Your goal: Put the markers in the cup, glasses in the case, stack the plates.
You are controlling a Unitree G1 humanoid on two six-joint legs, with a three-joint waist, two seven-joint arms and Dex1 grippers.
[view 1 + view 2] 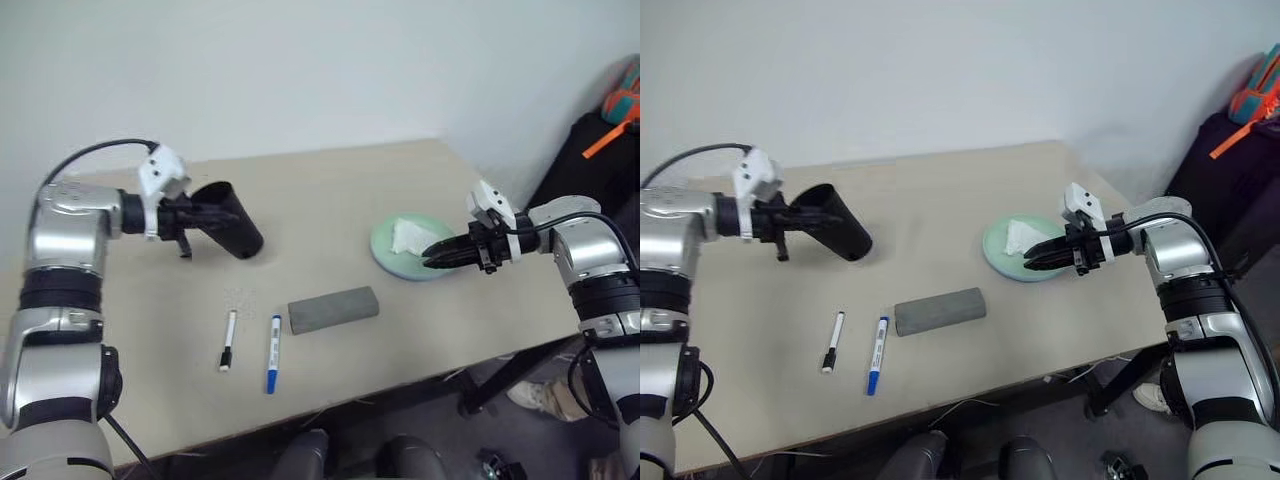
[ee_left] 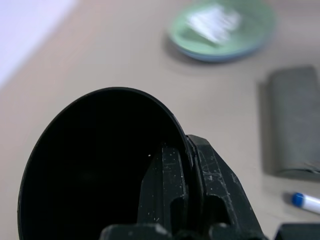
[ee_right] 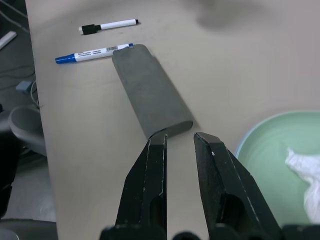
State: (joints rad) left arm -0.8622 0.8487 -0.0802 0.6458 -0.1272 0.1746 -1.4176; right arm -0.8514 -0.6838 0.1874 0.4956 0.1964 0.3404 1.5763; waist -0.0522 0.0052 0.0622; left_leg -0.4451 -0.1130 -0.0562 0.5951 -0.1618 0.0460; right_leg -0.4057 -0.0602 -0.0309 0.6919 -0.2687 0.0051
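we see the left gripper (image 1: 205,213) pinching the rim of the black cup (image 1: 231,220), one finger inside the mouth and one outside, so the cup hangs tilted on its side above the table (image 1: 330,190), its open mouth turned back toward the arm. the right gripper (image 3: 178,145) hovers over the near edge of the plates (image 1: 382,245) with its fingers a little apart and nothing between them. the mint green plate sits on top of the light blue one, whose rim just shows underneath, and a crumpled white tissue (image 1: 410,235) lies on the green plate. the grey case (image 1: 334,309) lies flat and closed near the middle of the table, between the plates and the markers. the blue-capped marker (image 1: 273,366) lies just beside the case's end, and the shorter black-capped marker (image 1: 228,340) lies beside it, the two roughly parallel and slightly apart, both well apart from the cup.
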